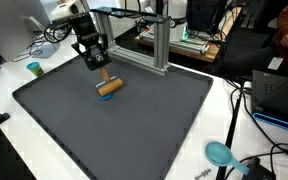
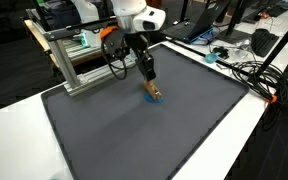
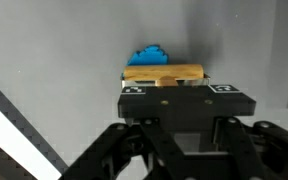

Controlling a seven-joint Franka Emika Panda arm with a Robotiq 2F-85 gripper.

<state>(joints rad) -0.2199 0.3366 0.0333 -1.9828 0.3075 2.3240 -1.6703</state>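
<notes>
We find no readable text, brand, number or sign in any view. In the wrist view, the gripper (image 3: pixel 177 88) bears small black-and-white patterned patches (image 3: pixel 134 89), which we cannot read as characters.

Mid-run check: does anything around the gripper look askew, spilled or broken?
Nothing stands out. The gripper is shut on the handle of a wooden mallet-like tool, whose head sits low over the dark mat, right above a small blue piece. No spill or damage shows.
</notes>
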